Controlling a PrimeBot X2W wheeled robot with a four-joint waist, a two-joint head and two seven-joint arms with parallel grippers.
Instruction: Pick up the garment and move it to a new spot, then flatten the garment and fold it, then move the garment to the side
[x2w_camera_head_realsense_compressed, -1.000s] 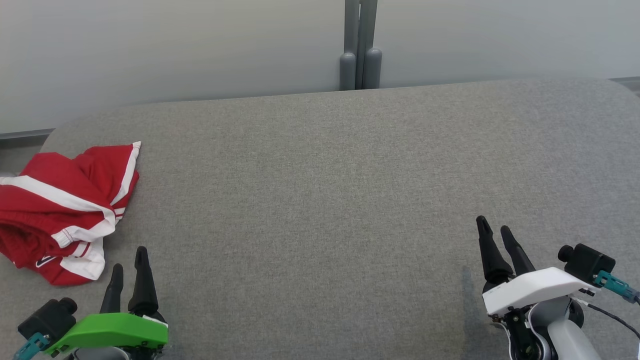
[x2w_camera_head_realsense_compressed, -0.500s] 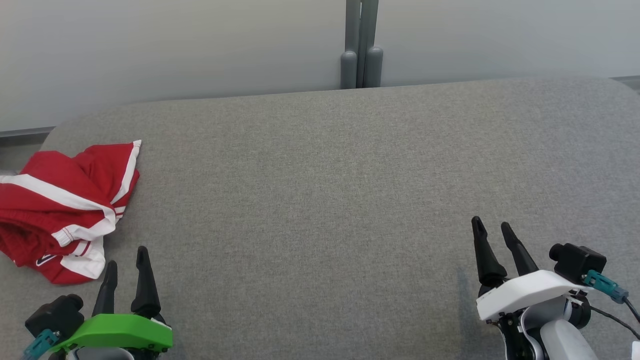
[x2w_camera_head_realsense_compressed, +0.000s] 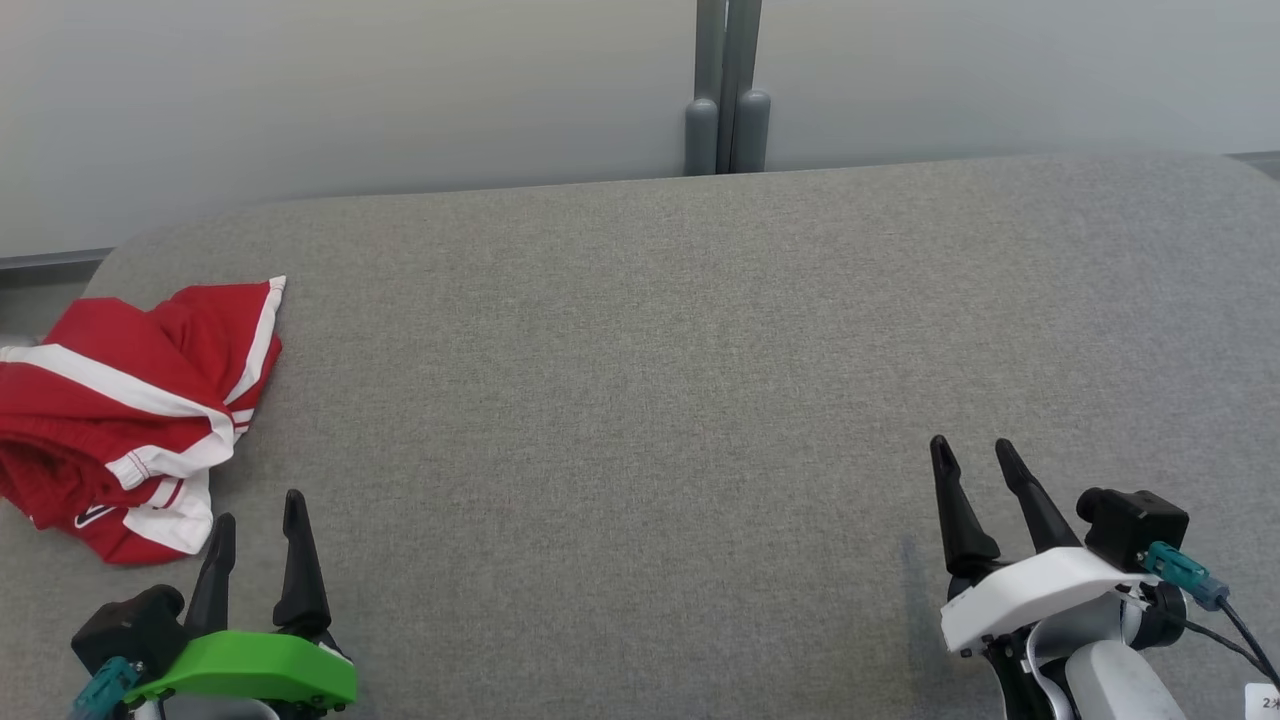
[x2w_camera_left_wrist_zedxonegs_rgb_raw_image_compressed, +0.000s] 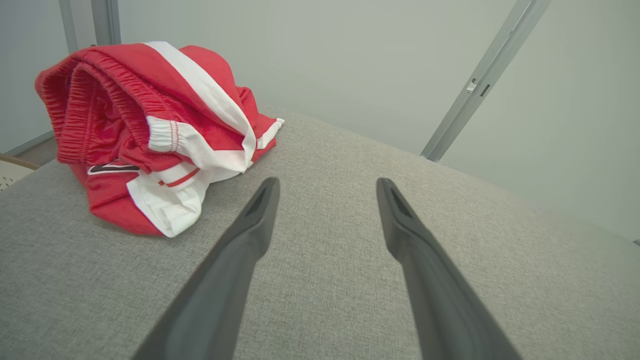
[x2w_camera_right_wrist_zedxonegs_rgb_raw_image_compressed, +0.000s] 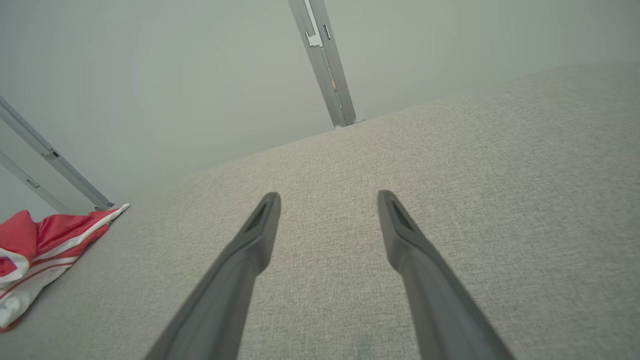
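While both arms sit low at the near edge of the grey fabric-covered table (x2w_camera_head_realsense_compressed: 640, 400), you have the red shorts (x2w_camera_head_realsense_compressed: 130, 410) lying crumpled at the table's left edge. White side stripes show, and the left wrist view shows the gathered elastic waistband and a small dark logo on the near fold.

Left gripper (x2w_camera_head_realsense_compressed: 258, 508), green cover: fingers spread wide, over bare fabric. It is just near-right of the shorts and does not touch them.

Right gripper (x2w_camera_head_realsense_compressed: 970, 444), white cover: fingers also spread wide, over bare fabric at the near right, well apart from the shorts.

Between the two grippers you see only grey cloth. A grey upright post (x2w_camera_head_realsense_compressed: 727, 90) stands beyond the far edge, near its middle, against a pale wall panel (x2w_camera_head_realsense_compressed: 350, 90).
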